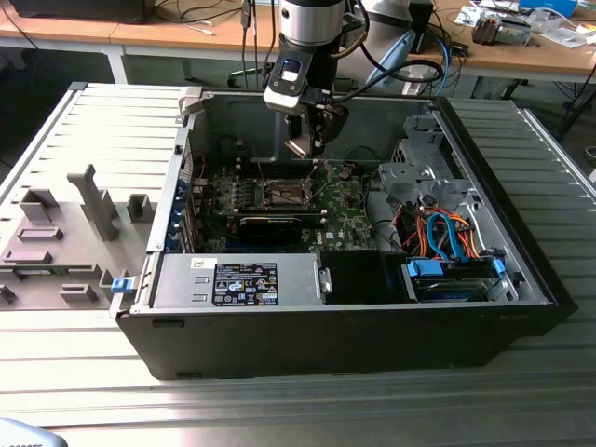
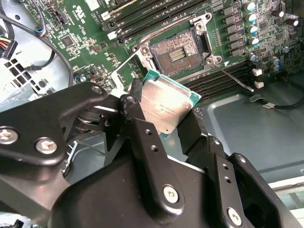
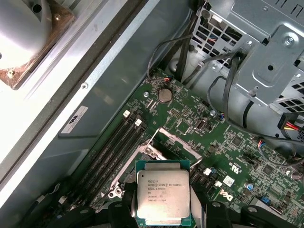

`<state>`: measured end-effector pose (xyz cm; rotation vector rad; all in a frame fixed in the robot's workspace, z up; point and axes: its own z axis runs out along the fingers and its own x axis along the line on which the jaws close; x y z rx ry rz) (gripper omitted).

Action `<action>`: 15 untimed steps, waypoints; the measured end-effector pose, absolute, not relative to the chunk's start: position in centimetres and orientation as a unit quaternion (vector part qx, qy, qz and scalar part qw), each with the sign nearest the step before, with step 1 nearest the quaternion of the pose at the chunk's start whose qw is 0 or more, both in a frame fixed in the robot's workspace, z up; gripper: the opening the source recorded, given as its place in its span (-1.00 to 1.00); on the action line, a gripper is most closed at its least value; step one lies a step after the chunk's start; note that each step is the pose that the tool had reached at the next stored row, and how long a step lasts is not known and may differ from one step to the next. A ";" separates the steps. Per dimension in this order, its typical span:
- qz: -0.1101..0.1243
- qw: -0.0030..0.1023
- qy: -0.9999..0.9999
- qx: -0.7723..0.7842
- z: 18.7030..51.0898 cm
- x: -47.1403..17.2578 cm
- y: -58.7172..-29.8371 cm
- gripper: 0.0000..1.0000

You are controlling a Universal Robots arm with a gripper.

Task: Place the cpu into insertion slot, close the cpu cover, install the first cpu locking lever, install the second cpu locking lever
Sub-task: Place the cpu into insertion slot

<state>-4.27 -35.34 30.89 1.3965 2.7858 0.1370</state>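
Note:
My gripper (image 1: 307,142) hangs inside the open computer case, above the green board, and is shut on the cpu (image 2: 167,107). The cpu is a flat square chip with a pale silver face and a green edge, gripped by two opposite sides between the black fingers (image 2: 133,107). The first wrist view looks straight onto the cpu (image 3: 163,199), face up. The insertion slot (image 2: 178,50) lies open below and a little ahead of the chip, its dark pin field bare. The cpu cover (image 3: 176,142) stands raised at one side of the slot. A thin wire lever (image 2: 235,78) sticks out beside the socket.
Memory slots (image 2: 142,12) run along the socket. A long black card (image 1: 270,224) lies just in front of the slot. A metal drive cage (image 1: 419,158) and coloured cables (image 1: 447,237) fill the exterior view's right of the case. A grey fixture (image 1: 88,200) stands outside.

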 end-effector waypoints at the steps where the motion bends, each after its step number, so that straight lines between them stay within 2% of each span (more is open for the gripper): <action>1: 0.044 0.011 0.893 0.448 30.9 -4.3 -35.3 0.08; 15: 0.044 0.011 0.890 0.454 30.9 -4.3 -35.3 0.08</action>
